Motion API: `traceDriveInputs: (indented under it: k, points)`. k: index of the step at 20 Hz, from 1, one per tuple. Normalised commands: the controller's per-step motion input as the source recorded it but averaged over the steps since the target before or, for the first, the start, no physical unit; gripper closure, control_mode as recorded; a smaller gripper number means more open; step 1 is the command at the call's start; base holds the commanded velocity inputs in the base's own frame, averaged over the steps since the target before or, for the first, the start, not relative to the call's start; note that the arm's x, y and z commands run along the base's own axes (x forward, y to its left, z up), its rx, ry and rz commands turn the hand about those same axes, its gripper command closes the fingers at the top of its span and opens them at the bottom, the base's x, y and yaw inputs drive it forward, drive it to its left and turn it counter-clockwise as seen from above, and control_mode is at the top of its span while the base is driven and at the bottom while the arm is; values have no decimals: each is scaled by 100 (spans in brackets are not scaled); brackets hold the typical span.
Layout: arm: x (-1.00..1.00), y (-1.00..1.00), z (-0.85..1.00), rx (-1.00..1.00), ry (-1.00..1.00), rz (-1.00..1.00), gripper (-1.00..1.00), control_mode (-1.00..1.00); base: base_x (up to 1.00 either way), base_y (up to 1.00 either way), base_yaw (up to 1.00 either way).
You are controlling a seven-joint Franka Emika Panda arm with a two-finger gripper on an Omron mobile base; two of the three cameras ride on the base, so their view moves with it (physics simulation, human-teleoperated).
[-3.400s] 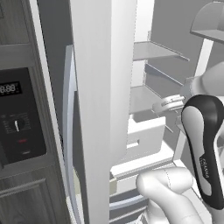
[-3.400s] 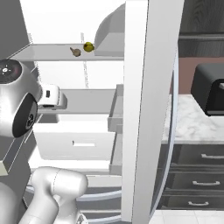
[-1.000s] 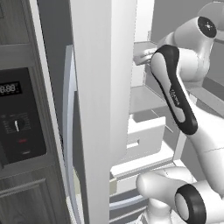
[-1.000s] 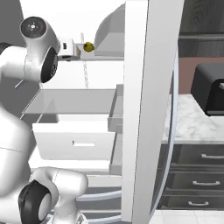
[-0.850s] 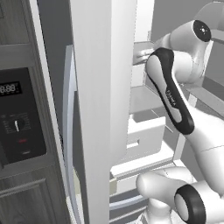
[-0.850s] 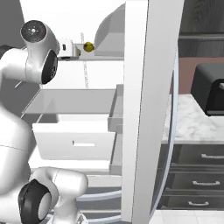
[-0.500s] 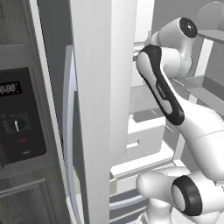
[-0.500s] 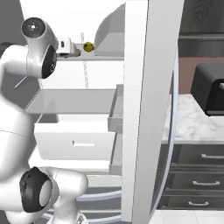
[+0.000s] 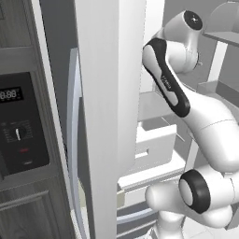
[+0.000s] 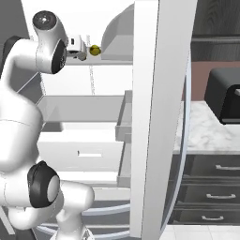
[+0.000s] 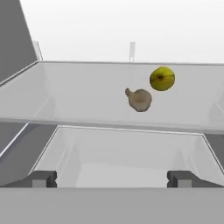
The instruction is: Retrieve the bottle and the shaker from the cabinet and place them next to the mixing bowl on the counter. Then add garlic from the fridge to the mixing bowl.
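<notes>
Fridge shelf holds garlic beside a yellow fruit; claw spread apart.

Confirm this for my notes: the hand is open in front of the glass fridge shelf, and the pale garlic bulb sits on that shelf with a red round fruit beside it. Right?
Not quite. The round fruit beside the pale garlic bulb is yellow, not red, as the hand view shows. The rest holds: the hand is open in front of the glass fridge shelf, and the garlic lies on that shelf.
</notes>
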Motion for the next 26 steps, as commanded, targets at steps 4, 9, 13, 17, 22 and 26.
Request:
traceDriveInputs:
  k: [4,9,13,17,22,26]
  points:
    - [41,-3,-20,0,0,-3,-100,-100,0,0,0]
    - [43,0,-25,0,0,-3,-100,-100,0,0,0]
    - [40,0,0,0,0,-3,-100,-100,0,0,0]
    - [46,0,0,0,0,-1,-100,-100,0,0,0]
    - [45,0,-2,0,0,0,-100,-100,0,0,0]
    - [33,0,-10,0,0,0,-100,-100,0,0,0]
